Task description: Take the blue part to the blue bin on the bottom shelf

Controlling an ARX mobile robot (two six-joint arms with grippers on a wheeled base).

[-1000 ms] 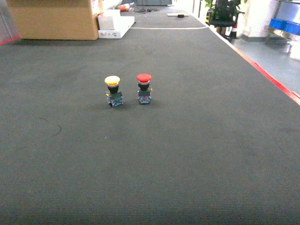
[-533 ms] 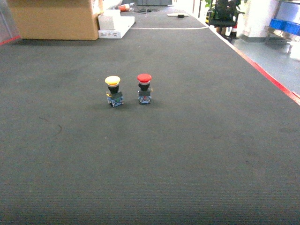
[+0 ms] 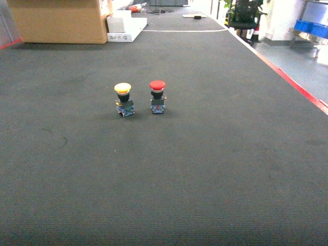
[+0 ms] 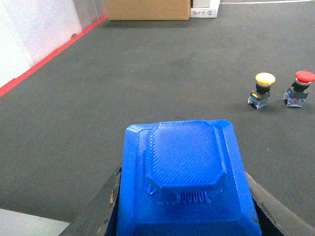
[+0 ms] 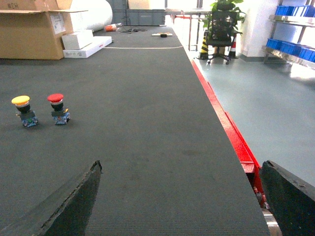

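The blue part (image 4: pixel 184 179) sits clamped between the dark fingers (image 4: pixel 101 209) of the left gripper (image 4: pixel 184 216), filling the lower half of the left wrist view, held above a dark mat (image 3: pixel 205 169). The right gripper (image 5: pixel 182 201) hangs spread wide and empty, its two fingers framing bare mat and the red edge strip (image 5: pixel 231 137). Ahead in the head view, a yellow button (image 3: pixel 123 99) and a red button (image 3: pixel 157 96) stand upright side by side, close but apart, with a cardboard box (image 3: pixel 59 20) and a white box (image 3: pixel 125 24) well beyond them.

With the part in hand, the step appears to be the carry to the blue bin on the bottom shelf. Neither that shelf nor its bin is clearly visible here; blue bins (image 5: pixel 295 49) show on a rack far to the right, though which shelf level they sit on cannot be told.

Doing this well likely means keeping the clamp firm, since the part's sloped sides could slip, holding it level during the turn toward the rack, steering clear of the two buttons, and releasing only once the part is low inside the bin.
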